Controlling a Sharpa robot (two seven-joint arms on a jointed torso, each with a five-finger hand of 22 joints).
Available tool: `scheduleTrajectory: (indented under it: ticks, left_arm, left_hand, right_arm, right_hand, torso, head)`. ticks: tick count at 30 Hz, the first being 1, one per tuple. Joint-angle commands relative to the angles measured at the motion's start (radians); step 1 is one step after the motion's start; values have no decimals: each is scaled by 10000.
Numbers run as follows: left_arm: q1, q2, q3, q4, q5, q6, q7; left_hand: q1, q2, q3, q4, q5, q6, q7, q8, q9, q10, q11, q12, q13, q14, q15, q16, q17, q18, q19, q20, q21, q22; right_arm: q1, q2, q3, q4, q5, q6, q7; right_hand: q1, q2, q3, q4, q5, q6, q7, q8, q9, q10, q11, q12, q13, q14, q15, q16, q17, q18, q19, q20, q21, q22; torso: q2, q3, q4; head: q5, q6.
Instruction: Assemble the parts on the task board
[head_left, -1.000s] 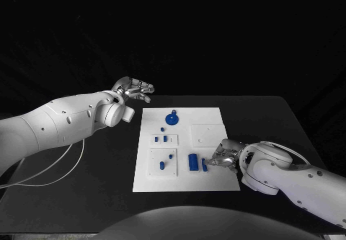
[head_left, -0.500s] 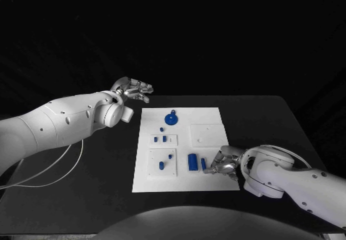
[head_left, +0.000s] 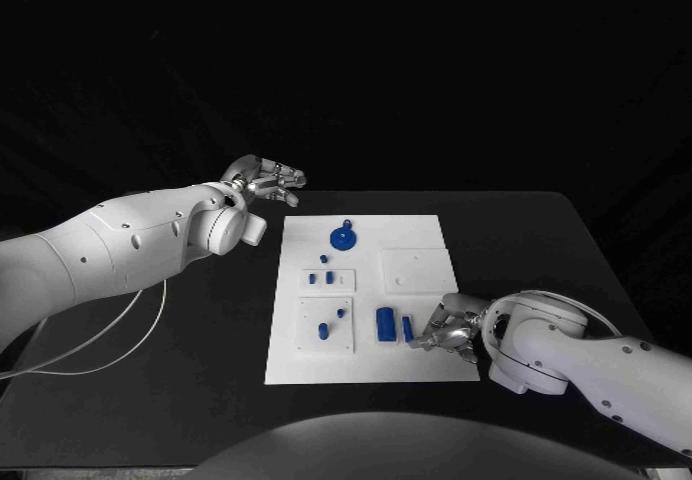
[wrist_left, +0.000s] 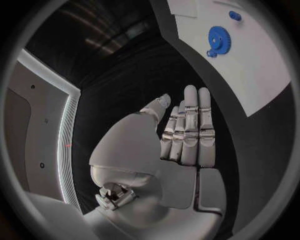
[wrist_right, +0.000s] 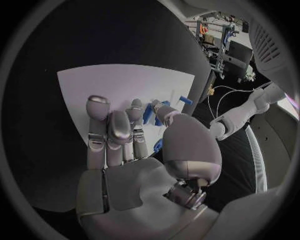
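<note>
Right hand (head_left: 450, 327) has slid nearer along the board (head_left: 433, 365), fingers apart beside the small blue part (head_left: 408, 327), empty, ready to pinch; left hand (head_left: 267, 180) waits wide.

No text, label, brand, number or sign can be read anywhere on the table, the board or the arms.
</note>
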Motion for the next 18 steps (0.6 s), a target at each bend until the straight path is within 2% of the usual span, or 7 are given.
scheduleTrajectory:
  ticks: [1,11,18]
  left_arm:
    - [-18,12,4,14,-26,111,18]
    - [-21,9,1,-25,-38,124,-8]
    - [-21,22,-1,-59,-57,133,-23]
  left_hand:
    - [3,-23,2,42,3,-68,-13,-2,14,-69,-27,48,-13,-6,90,-21,-14,38,72,16,-7,13]
    - [3,-23,2,42,3,-68,-13,-2,14,-69,-27,48,-13,-6,90,-21,-14,38,72,16,-7,13]
    - [27,-31,13,11,23,-62,-12,-1,15,-70,-25,48,-14,-10,88,-21,-14,41,65,13,-3,40]
  right_arm:
    - [-15,41,2,-59,-70,-3,-36]
    - [-17,165,3,-204,-137,-207,-133]
    - [-18,267,3,-301,-111,42,-205]
  right_hand:
    - [76,106,119,5,-21,69,-33,24,8,70,-23,11,17,86,-37,-28,19,-54,485,-72,50,13]
    - [20,172,295,-30,-21,75,-45,26,57,92,-35,10,33,90,-48,-29,28,-74,487,-89,60,15]
    - [51,162,307,-95,-21,82,-51,24,61,85,-39,-6,27,89,-47,-40,24,-78,484,-88,49,9]
  torso:
    - [-3,3,-8]
    - [0,11,-14]
    - [-3,7,-8]
  head:
    - [21,1]
    - [27,1]
    - [14,1]
